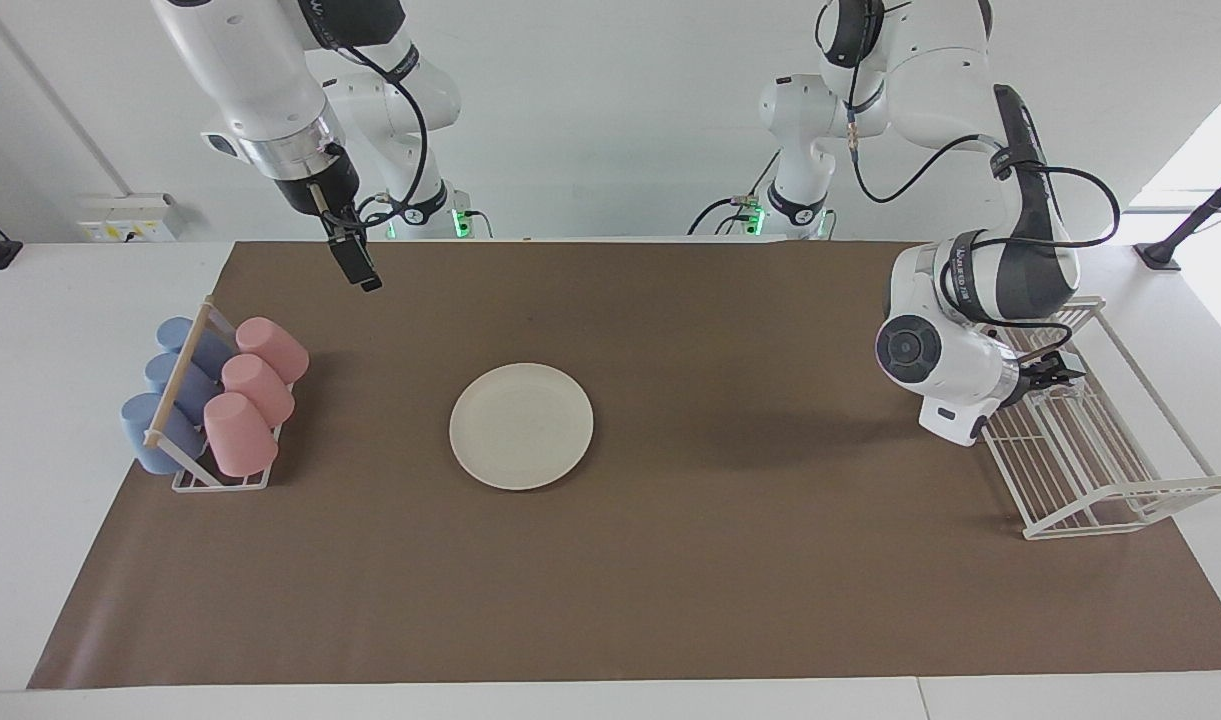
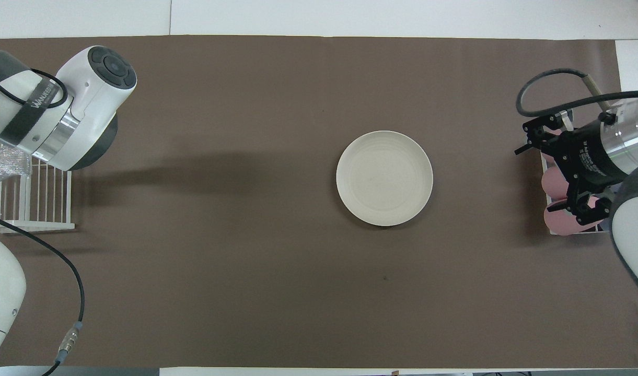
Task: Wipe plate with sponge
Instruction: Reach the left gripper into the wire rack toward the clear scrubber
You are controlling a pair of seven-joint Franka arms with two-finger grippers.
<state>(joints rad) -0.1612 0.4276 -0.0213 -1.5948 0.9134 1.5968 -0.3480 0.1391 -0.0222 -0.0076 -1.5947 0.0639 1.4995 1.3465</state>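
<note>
Round smooth plate (image 1: 521,426) bare; crinkly mesh sponge (image 2: 2,163) (in wire rack (image 1: 1100,470)); both grippers spread, ungrasping.

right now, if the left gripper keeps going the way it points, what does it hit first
Most likely the sponge lying in the white wire rack. The left gripper points into the rack at that spot, though the arm hides the sponge in the facing view, so depth is uncertain.

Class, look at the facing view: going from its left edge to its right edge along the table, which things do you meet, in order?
Blue cups → pink cups → right gripper, raised over the brown mat → plate → left gripper, at the white wire rack.
</note>
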